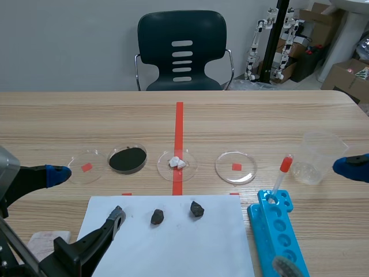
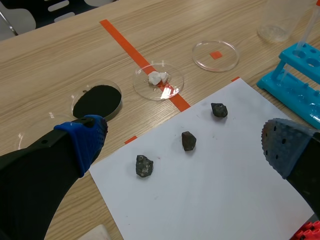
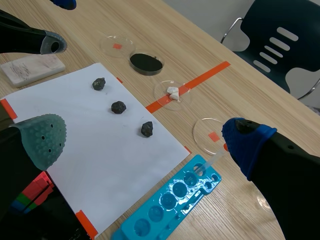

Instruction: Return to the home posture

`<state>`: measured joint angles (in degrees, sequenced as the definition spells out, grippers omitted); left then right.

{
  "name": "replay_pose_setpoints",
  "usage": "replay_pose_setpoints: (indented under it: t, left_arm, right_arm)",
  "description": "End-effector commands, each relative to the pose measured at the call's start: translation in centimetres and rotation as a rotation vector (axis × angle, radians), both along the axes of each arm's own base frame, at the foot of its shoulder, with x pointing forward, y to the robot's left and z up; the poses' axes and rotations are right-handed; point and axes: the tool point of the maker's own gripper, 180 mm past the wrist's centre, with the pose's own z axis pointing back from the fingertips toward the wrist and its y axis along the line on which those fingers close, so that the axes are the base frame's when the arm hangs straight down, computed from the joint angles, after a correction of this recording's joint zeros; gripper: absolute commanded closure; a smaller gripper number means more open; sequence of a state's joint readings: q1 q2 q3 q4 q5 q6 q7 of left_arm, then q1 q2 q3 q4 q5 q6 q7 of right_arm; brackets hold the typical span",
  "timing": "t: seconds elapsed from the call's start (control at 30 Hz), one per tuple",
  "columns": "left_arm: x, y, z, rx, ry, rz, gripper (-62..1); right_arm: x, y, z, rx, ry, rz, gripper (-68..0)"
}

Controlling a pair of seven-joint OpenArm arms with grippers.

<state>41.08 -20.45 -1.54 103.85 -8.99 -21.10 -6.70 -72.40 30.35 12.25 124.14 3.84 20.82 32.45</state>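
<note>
Both grippers hang open above the near half of the table, holding nothing. In the scene view my left gripper (image 1: pixel 87 195) is at the paper's left corner, and my right gripper (image 1: pixel 316 216) is over the blue rack (image 1: pixel 279 234). In the left wrist view the left gripper (image 2: pixel 184 132) spreads wide above three dark rocks (image 2: pixel 188 141) on white paper (image 2: pixel 210 190). The right gripper (image 3: pixel 145 139) also spans the paper (image 3: pixel 95 145) and the rack (image 3: pixel 172 205). The left gripper's finger (image 3: pixel 50 42) shows far ahead in the right wrist view.
A row of petri dishes lies beyond the paper: one empty (image 1: pixel 86 165), one with black powder (image 1: pixel 127 158), one with white chunks (image 1: pixel 177 163), one empty (image 1: pixel 236 167). A red-bulbed pipette (image 1: pixel 281 176) stands in the rack. A clear beaker (image 1: pixel 318 156) is at the right, a white block (image 1: pixel 43 242) near left.
</note>
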Motion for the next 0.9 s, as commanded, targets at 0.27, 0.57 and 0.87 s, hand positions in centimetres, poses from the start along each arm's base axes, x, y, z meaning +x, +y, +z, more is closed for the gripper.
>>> replay_pose_setpoints:
  t: [0.27, 0.57, 0.87]
  left_arm:
    - [0.2, -0.2, 0.6, -0.022, -0.018, 0.003, -62.3]
    - [0.2, -0.2, 0.6, -0.023, -0.019, 0.003, -62.3]
    - [0.5, 0.4, 0.9, -0.015, -0.034, 0.015, -62.3]
  right_arm:
    - [-0.1, 0.2, 0.4, 0.014, -0.004, 0.012, -67.9]
    - [-0.6, 0.2, 0.2, 0.017, 0.016, 0.006, -67.9]
    - [-0.7, -1.0, 0.5, -0.002, -0.017, -0.058, -67.9]
